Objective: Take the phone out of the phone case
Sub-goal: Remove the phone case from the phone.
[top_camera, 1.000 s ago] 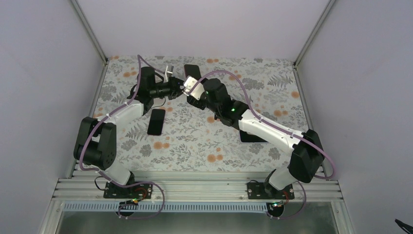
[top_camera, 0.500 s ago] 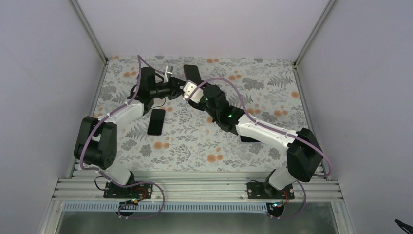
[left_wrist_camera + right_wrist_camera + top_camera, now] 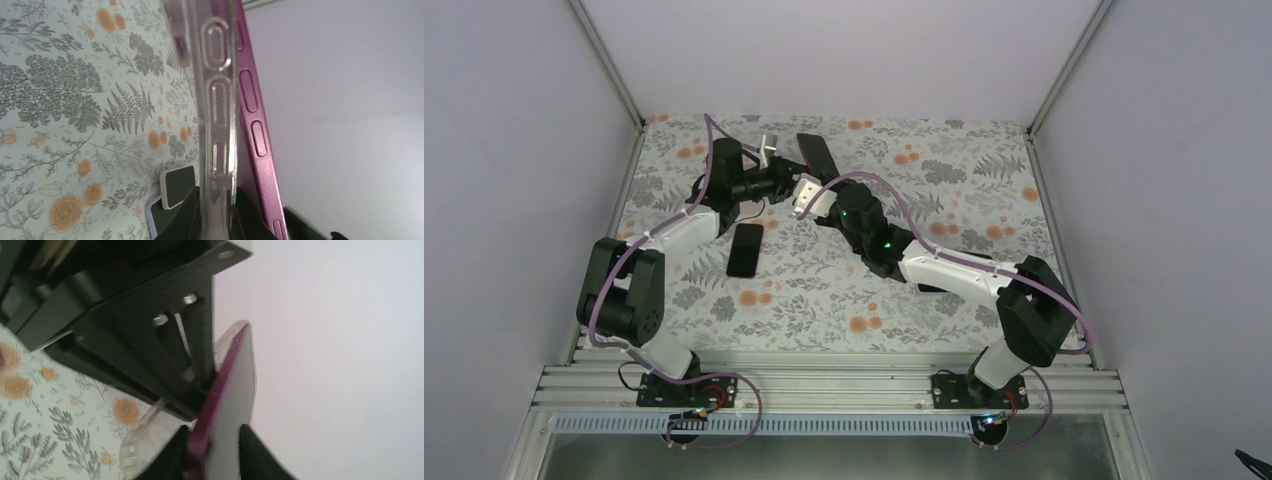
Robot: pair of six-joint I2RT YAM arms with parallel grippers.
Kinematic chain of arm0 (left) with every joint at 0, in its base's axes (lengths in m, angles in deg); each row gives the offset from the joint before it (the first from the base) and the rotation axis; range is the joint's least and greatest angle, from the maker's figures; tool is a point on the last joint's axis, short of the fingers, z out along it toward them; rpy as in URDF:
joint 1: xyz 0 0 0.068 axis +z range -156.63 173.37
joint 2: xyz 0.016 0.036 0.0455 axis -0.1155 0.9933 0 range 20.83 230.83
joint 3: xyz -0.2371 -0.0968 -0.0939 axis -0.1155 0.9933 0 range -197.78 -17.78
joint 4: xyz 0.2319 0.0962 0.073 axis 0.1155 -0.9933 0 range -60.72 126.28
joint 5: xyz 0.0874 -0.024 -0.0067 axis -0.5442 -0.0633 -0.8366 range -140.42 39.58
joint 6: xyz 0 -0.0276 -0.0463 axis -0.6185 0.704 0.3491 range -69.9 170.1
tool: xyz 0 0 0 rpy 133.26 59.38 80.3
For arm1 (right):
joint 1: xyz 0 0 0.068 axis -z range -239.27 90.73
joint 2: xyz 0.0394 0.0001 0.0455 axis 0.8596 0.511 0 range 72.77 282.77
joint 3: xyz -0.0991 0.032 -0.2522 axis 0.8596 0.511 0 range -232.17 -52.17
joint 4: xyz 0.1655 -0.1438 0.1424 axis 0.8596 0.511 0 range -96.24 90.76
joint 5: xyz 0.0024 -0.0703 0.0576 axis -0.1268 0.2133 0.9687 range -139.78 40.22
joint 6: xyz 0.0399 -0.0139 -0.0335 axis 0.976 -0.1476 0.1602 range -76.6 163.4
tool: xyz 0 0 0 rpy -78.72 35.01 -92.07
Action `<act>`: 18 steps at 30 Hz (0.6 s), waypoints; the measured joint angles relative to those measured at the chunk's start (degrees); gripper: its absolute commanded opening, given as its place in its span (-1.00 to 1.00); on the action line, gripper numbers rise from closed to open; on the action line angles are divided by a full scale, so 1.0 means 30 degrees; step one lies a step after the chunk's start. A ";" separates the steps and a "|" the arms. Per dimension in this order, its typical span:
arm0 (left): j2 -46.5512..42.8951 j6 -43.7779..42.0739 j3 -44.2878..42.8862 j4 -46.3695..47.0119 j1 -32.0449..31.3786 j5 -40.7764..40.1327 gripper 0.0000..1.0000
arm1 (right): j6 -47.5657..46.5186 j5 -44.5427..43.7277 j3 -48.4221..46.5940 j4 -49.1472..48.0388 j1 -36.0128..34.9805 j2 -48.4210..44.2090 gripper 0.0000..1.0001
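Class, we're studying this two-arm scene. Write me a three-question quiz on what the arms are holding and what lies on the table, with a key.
1. True or false: the left gripper is clamped on the clear case.
2. What sits between the fingers of the right gripper? A) the purple phone B) a pen C) nothing
3. Fill in: the spare phone lying flat on the table is ____ in colour.
Key: 1 true; 2 A; 3 black.
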 measured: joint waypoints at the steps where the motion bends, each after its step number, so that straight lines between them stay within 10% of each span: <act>1: 0.0000 0.0044 0.0000 0.0102 -0.0007 0.0015 -0.95 | -0.0182 0.0007 0.0000 0.0022 -0.0029 0.0000 -0.81; 18: -0.0029 -0.0211 -0.0058 -0.0860 -0.0408 0.0335 -0.95 | 0.1421 -0.0240 -0.0350 0.3133 -0.0022 -0.1093 -0.92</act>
